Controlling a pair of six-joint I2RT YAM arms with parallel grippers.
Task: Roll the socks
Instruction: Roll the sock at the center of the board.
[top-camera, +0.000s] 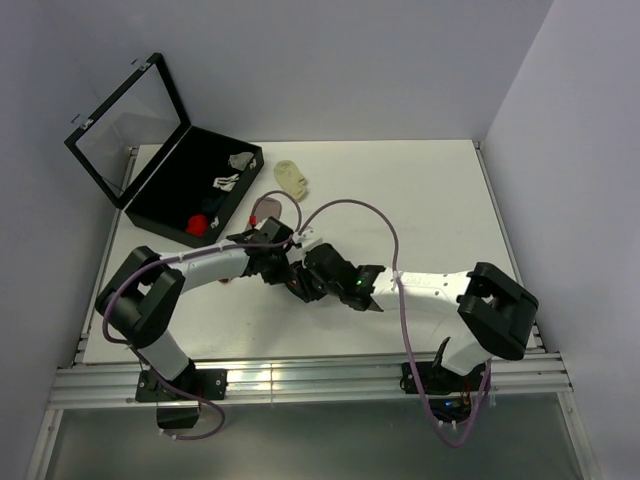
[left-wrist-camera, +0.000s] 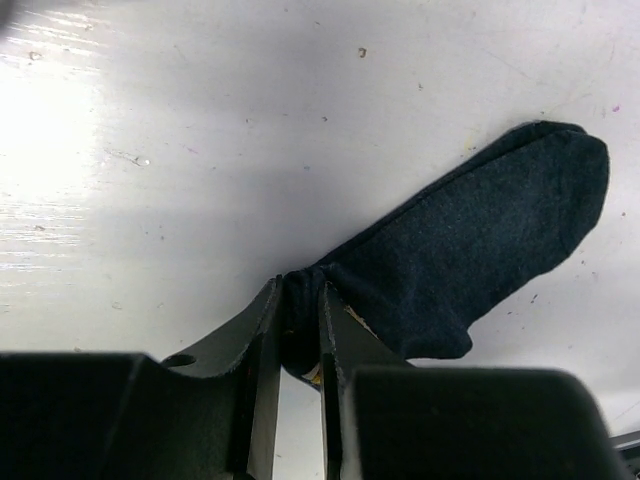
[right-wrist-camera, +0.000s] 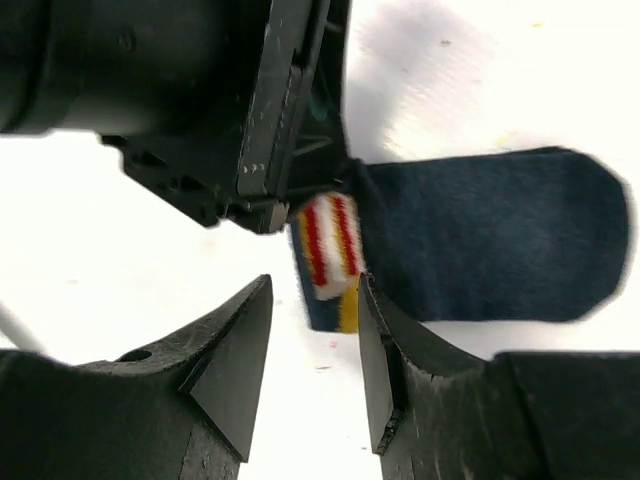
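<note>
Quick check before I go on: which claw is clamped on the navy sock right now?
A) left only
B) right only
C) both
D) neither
A: the left wrist view shows the left claw pinched shut on the navy sock at its bunched end, while the right claw stands open by the striped cuff.

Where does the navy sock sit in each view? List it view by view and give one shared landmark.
Left wrist: navy sock runs from the left gripper at bottom centre to upper right.
Right wrist: right of centre, striped cuff towards the middle.
Top external: not discernible, hidden mid-table where the arms meet.
Shared landmark: the left gripper, shut on the sock near its cuff.
</note>
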